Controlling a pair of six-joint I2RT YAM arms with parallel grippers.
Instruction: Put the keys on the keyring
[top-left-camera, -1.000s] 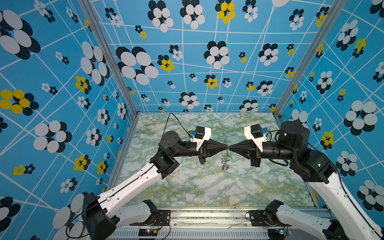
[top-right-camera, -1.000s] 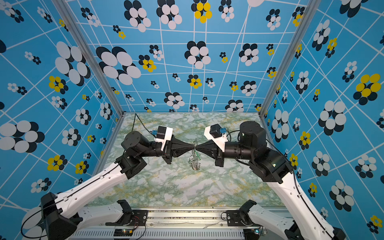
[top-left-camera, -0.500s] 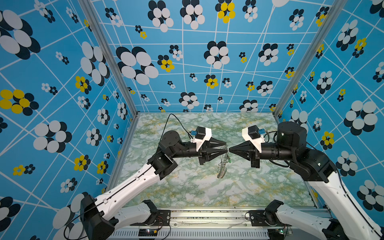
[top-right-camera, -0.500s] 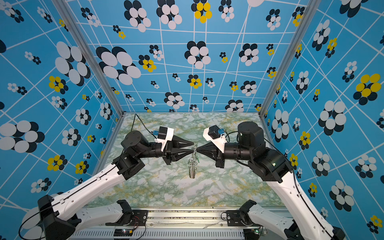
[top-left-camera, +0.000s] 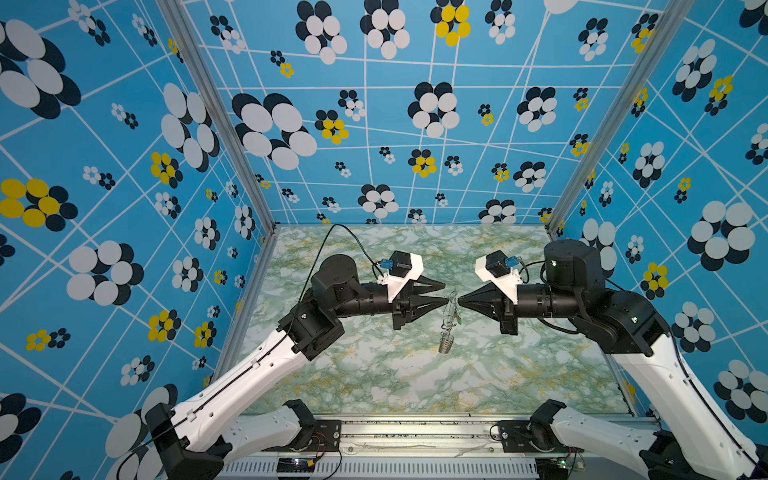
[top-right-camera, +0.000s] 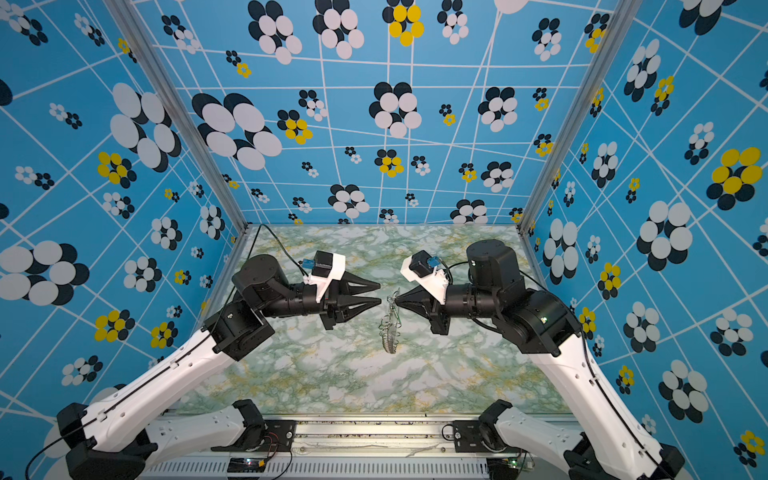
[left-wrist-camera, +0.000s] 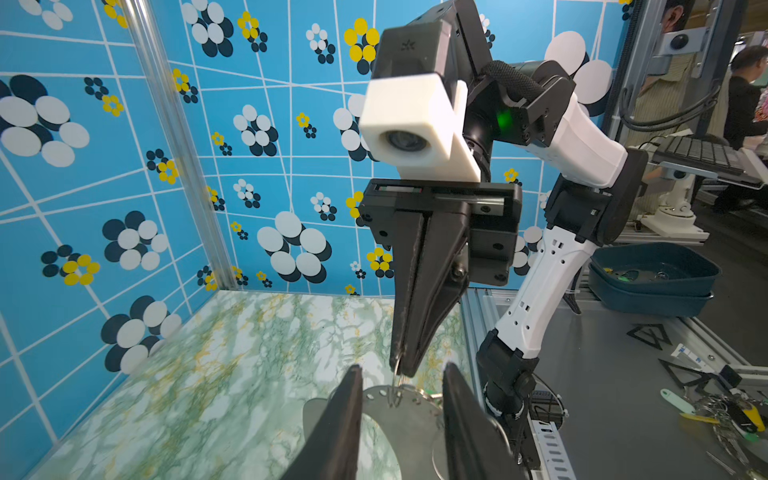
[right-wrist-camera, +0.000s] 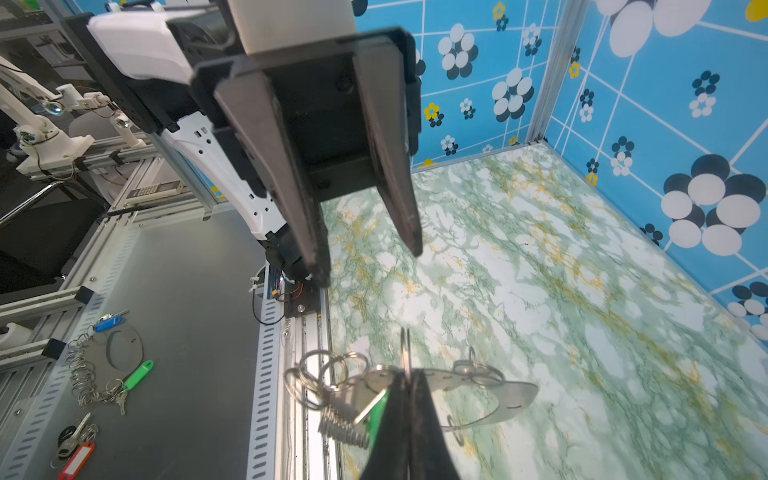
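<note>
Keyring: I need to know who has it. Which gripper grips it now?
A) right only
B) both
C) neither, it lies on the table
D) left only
A: the right gripper is shut on the top of the hanging keyring, while the left gripper stands with jaws wide apart.

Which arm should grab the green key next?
Probably the left. The left gripper is open and empty, right beside the keyring. The right gripper is shut on one of its loops, holding it up, so it looks busy. The key hangs close by.
</note>
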